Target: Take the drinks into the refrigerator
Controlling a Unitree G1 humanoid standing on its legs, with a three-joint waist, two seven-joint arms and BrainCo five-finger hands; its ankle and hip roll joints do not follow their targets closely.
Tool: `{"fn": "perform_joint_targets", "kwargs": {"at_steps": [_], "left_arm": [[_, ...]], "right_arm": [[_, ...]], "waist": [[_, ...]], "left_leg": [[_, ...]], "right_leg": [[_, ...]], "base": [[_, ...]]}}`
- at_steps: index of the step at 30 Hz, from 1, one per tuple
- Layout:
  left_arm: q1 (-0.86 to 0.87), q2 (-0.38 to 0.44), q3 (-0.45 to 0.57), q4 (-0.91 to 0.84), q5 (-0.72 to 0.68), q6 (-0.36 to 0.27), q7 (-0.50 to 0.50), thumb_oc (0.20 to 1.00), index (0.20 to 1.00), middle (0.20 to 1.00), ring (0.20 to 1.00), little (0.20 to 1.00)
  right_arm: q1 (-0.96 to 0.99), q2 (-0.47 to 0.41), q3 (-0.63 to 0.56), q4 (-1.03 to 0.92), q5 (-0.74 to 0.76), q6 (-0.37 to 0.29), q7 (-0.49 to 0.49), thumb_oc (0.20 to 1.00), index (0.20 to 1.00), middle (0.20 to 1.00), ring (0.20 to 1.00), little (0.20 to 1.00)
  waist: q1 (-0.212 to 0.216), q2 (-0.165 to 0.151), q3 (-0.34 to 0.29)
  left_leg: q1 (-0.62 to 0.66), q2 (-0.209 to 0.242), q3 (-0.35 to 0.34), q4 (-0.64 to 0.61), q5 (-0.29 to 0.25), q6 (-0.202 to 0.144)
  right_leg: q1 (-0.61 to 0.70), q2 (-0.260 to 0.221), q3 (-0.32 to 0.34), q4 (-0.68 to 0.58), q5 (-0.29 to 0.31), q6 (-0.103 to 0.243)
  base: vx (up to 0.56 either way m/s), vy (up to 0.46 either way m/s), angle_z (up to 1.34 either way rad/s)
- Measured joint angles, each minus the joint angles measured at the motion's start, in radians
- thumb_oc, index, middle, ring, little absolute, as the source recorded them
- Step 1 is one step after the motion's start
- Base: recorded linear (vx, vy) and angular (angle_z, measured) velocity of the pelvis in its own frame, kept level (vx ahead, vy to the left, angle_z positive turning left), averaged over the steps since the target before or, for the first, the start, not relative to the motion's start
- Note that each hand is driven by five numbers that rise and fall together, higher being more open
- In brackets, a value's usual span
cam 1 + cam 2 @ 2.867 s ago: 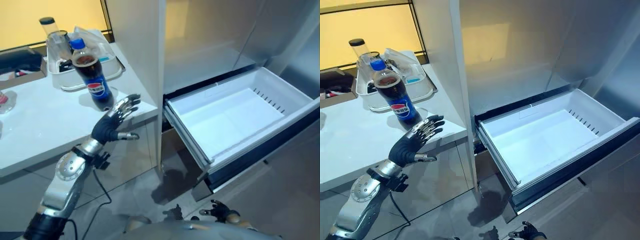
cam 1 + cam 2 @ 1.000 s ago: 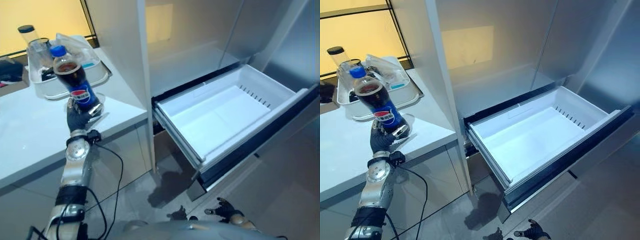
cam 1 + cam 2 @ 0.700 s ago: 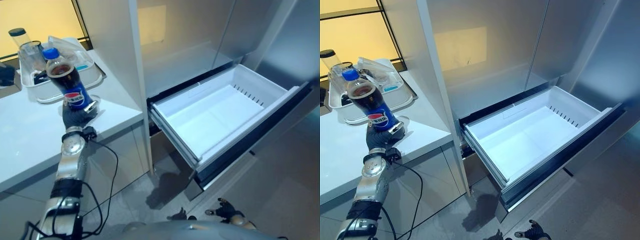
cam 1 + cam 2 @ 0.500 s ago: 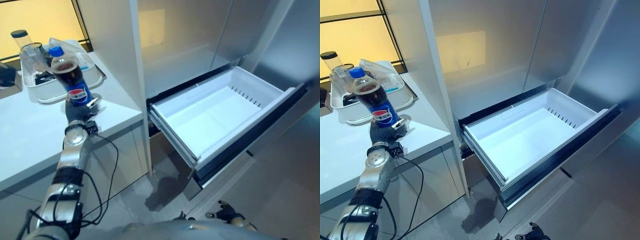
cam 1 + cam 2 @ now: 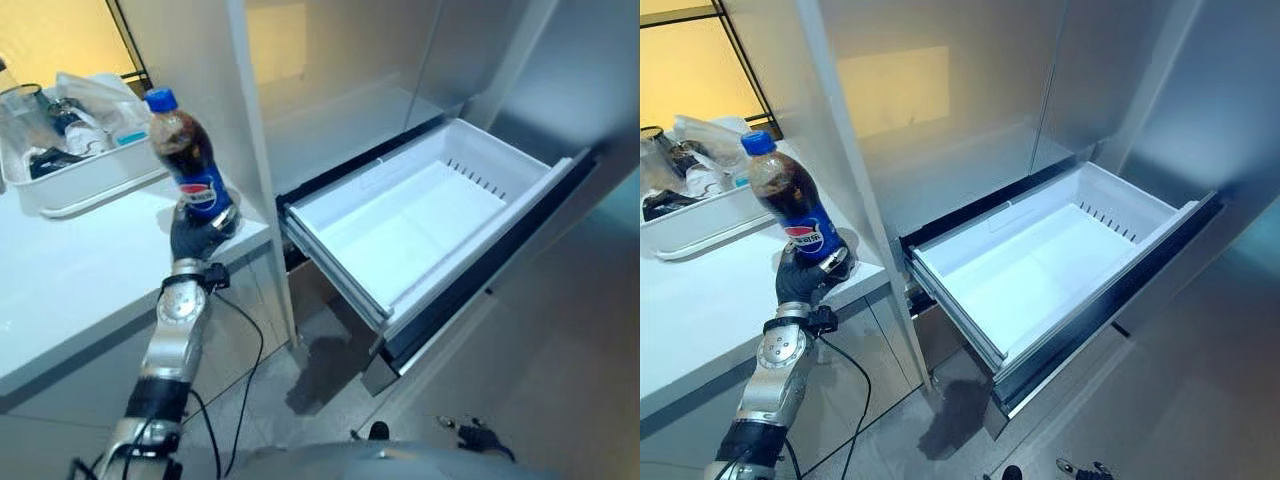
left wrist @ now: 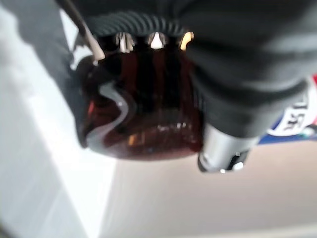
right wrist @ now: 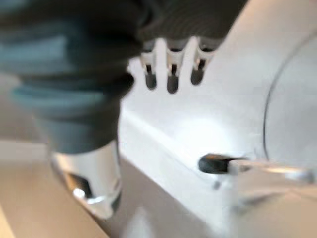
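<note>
The left hand is closed around the base of the cola bottle, holding it upright (blue cap on top) above the counter edge. A tray sits farther back on the counter. The refrigerator drawer stands open. The right hand hangs with relaxed fingers.

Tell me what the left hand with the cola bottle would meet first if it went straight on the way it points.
Probably nothing on the counter: the left hand points up, gripping the cola bottle.
</note>
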State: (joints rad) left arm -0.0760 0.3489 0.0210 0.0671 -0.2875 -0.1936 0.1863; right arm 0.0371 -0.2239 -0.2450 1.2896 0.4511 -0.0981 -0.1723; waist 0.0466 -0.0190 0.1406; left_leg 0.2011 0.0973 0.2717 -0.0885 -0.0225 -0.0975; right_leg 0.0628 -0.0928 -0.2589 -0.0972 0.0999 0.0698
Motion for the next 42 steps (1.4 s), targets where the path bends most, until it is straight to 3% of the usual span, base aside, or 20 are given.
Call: {"fn": "perform_joint_targets", "kwargs": {"at_steps": [3,7,10,13,15,21,26,31,34,39,42], "left_arm": [[0.111,-0.001,0.039,-0.105,-0.004,-0.035,-0.057,0.200,0.200,0.200,0.200,0.200],[0.143,-0.004,0.041,-0.138,-0.036,-0.037,-0.107,0.200,0.200,0.200,0.200,0.200],[0.181,-0.023,0.045,-0.181,-0.091,-0.036,-0.133,0.200,0.200,0.200,0.200,0.200],[0.204,-0.042,0.046,-0.206,-0.100,-0.035,-0.174,0.200,0.200,0.200,0.200,0.200],[0.204,-0.053,0.040,-0.208,-0.101,-0.035,-0.192,0.200,0.200,0.200,0.200,0.200],[0.210,-0.058,0.037,-0.213,-0.136,-0.033,-0.231,0.200,0.200,0.200,0.200,0.200],[0.212,-0.019,0.021,-0.213,-0.139,-0.033,-0.284,0.200,0.200,0.200,0.200,0.200],[0.216,0.117,-0.052,-0.210,-0.116,-0.031,-0.373,0.200,0.200,0.200,0.200,0.200],[0.222,0.151,-0.118,-0.209,-0.072,-0.024,-0.438,0.200,0.200,0.200,0.200,0.200],[0.228,0.192,-0.176,-0.188,-0.030,-0.007,-0.473,0.200,0.200,0.200,0.200,0.200],[0.220,0.203,-0.208,-0.178,-0.009,-0.007,-0.473,0.200,0.200,0.200,0.200,0.200]], "right_arm": [[0.002,-0.042,-0.064,-0.031,0.150,-0.026,-0.016,1.000,1.000,1.000,1.000,1.000],[0.000,-0.082,-0.108,-0.161,0.211,-0.065,-0.046,1.000,1.000,1.000,1.000,1.000],[0.041,-0.085,-0.115,-0.493,0.207,-0.119,-0.105,1.000,1.000,1.000,1.000,1.000],[0.010,-0.083,-0.122,-0.781,0.129,-0.179,-0.174,1.000,1.000,1.000,1.000,1.000],[-0.013,-0.079,-0.120,-0.867,0.075,-0.201,-0.202,1.000,1.000,1.000,1.000,1.000],[-0.079,-0.035,-0.085,-1.409,-0.249,-0.211,-0.244,1.000,1.000,1.000,1.000,1.000],[-0.115,-0.128,0.023,-1.570,-0.325,-0.230,-0.125,1.000,1.000,1.000,1.000,1.000],[-0.133,-0.252,0.147,-1.585,-0.258,-0.214,0.057,1.000,1.000,1.000,1.000,1.000],[-0.145,-0.382,0.223,-1.586,-0.228,-0.185,0.175,1.000,1.000,1.000,1.000,1.000],[-0.214,-0.427,0.320,-1.540,-0.138,-0.163,0.278,1.000,1.000,1.000,1.000,1.000],[-0.277,-0.454,0.436,-1.404,-0.084,-0.128,0.338,1.000,1.000,1.000,1.000,1.000]], "waist": [[-0.001,-0.009,0.014],[0.018,-0.003,0.020],[0.016,0.004,0.029],[0.013,0.005,0.030],[0.015,0.004,0.029],[0.014,0.009,0.030],[0.019,-0.002,0.029],[0.020,-0.008,0.030],[0.024,-0.017,0.035],[0.020,-0.026,0.039],[0.024,-0.029,0.040]], "left_leg": [[-0.002,0.006,0.001,0.000,0.000,0.000],[-0.003,0.002,0.000,0.000,-0.001,0.002],[-0.001,-0.005,0.001,0.001,-0.002,0.002],[0.001,-0.003,0.000,0.001,-0.002,0.002],[0.002,-0.004,0.000,0.001,-0.001,0.002],[0.003,-0.005,0.002,0.001,-0.001,0.002],[0.003,-0.007,0.002,0.001,-0.001,0.002],[0.004,-0.006,0.002,0.001,-0.001,0.002],[0.003,-0.006,0.002,0.001,-0.001,0.002],[0.006,-0.004,0.004,0.001,-0.001,0.002],[0.012,-0.005,0.004,0.001,-0.001,0.002]], "right_leg": [[-0.004,0.002,0.001,0.000,-0.001,-0.002],[-0.003,0.001,0.001,0.000,0.001,-0.002],[-0.002,0.001,0.002,0.000,0.007,-0.005],[0.001,0.003,0.002,0.005,0.007,-0.005],[0.001,0.002,0.002,0.005,0.008,-0.005],[0.001,0.002,0.003,0.006,0.008,-0.005],[0.001,0.001,0.004,0.006,0.009,-0.005],[0.001,0.002,0.004,0.006,0.009,-0.004],[0.001,0.002,0.004,0.006,0.009,-0.005],[0.002,0.004,0.005,0.006,0.009,-0.005],[0.008,0.003,0.005,0.006,0.009,-0.005]], "base": [[0.00,0.004,-0.02],[0.00,0.002,0.01],[-0.01,0.009,0.00],[0.00,0.000,0.00],[0.00,0.000,0.00],[-0.01,0.000,0.00],[-0.01,-0.001,0.00],[0.00,0.000,0.00],[0.00,0.000,0.00],[0.00,0.000,0.00],[0.00,0.000,0.00]]}}
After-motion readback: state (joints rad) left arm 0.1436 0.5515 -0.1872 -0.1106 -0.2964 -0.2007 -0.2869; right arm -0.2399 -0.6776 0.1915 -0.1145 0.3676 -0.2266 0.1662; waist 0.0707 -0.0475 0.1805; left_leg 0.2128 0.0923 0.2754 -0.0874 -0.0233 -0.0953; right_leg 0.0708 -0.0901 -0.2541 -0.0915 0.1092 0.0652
